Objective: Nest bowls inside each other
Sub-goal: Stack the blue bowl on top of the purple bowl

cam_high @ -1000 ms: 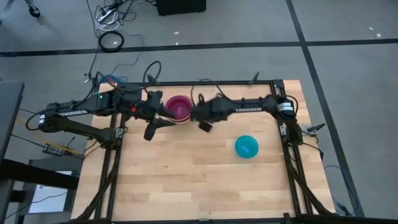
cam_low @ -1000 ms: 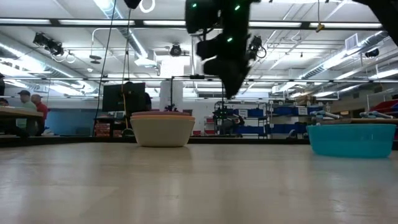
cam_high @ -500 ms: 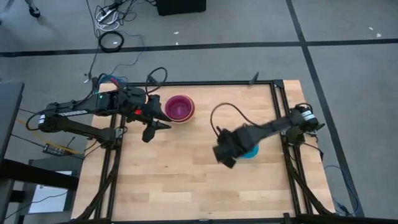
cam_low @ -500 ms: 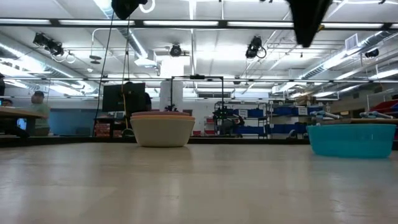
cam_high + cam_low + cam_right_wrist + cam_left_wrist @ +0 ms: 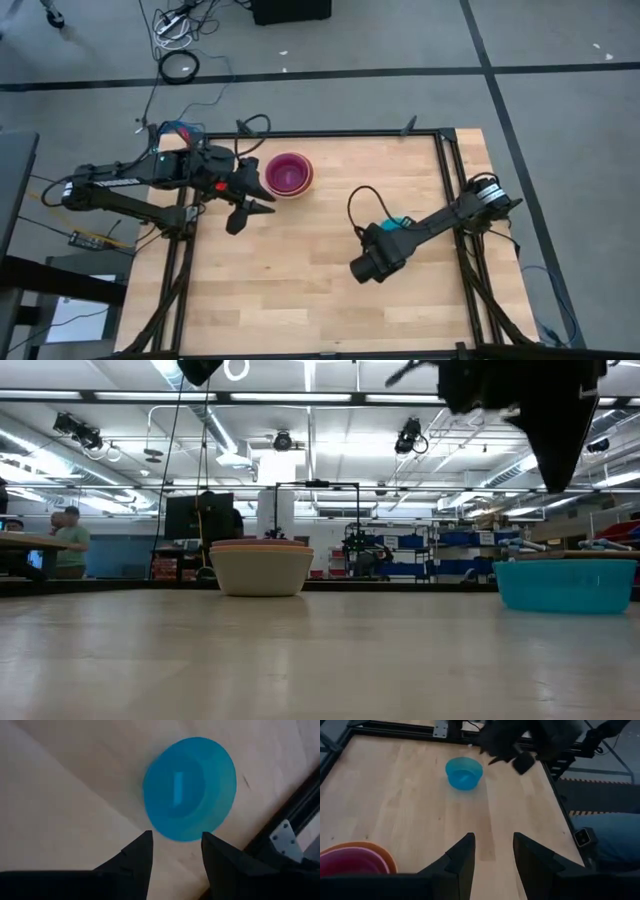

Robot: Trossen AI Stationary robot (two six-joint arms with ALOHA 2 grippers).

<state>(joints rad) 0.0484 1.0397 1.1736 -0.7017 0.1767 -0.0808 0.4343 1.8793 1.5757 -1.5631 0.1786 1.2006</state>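
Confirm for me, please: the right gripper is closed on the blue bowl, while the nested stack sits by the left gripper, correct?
Not quite. The right gripper is open and hovers above the blue bowl without holding it, as the right wrist view shows. The rest stands: the nested stack sits beside the left gripper.

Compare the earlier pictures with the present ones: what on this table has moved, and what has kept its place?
The right gripper has swung away from the nested stack of bowls toward the near right of the table, and now hangs open above the blue bowl, holding nothing. The left gripper waits open beside the stack, hardly shifted. Stack and blue bowl lie where they were.
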